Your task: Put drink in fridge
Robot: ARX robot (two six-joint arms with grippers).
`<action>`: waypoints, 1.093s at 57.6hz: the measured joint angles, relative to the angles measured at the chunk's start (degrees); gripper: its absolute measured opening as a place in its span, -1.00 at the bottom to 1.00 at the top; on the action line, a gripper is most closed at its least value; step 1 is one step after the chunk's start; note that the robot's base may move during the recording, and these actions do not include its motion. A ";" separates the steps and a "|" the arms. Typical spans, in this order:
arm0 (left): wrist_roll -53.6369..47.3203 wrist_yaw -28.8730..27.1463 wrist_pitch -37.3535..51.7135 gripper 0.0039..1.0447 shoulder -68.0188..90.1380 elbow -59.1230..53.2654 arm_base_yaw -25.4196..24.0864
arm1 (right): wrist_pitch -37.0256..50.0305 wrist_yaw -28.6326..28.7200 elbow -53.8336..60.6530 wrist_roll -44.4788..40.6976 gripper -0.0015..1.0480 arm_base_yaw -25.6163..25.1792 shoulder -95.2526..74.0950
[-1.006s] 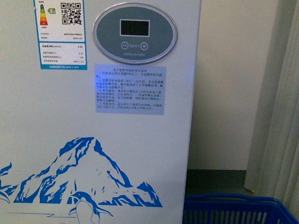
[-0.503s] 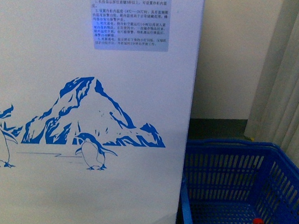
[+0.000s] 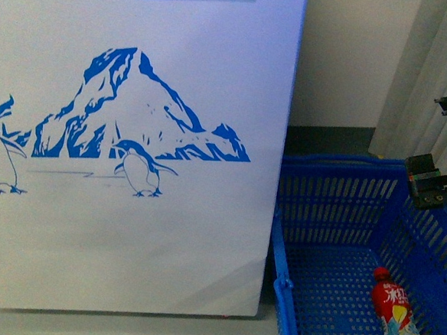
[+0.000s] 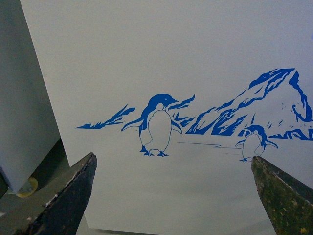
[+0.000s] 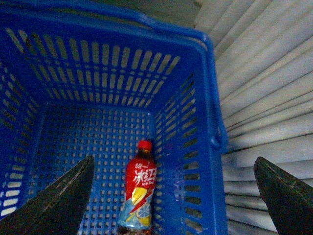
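Observation:
The drink (image 3: pixel 393 313) lies on its side on the floor of a blue lattice basket (image 3: pixel 339 162), red cap towards the far wall, against the basket's right side. The right wrist view shows it from above (image 5: pixel 139 188) inside the basket (image 5: pixel 98 58). My right gripper (image 5: pixel 173 161) is open and empty, high above the basket's right wall; it shows at the right edge of the front view (image 3: pixel 440 140). The fridge (image 3: pixel 126 245) shows only its white front with the blue penguin-and-mountain picture. My left gripper (image 4: pixel 172 161) is open and empty, facing that front (image 4: pixel 171 73).
The basket stands on the floor right of the fridge, close to its corner. A pale pleated curtain (image 3: pixel 438 60) hangs right of the basket. A cream wall (image 3: pixel 346 61) with a grey skirting (image 3: pixel 333 141) is behind. A plain grey panel (image 4: pixel 19 98) stands beside the fridge.
The front view has dropped: the oval display and labels have left the top, the basket and the drink have come more fully into view, and my right gripper has appeared at the right edge.

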State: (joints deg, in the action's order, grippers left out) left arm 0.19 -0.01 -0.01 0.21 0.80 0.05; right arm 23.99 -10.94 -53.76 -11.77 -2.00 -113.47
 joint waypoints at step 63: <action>0.00 -0.02 0.00 0.85 0.00 0.00 0.00 | -4.76 -5.14 -22.95 -7.32 0.86 -0.87 -35.34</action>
State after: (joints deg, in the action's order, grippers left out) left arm 0.19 -0.03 -0.01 0.21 0.80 0.05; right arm 19.22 -16.08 -76.71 -19.09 -2.87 -148.81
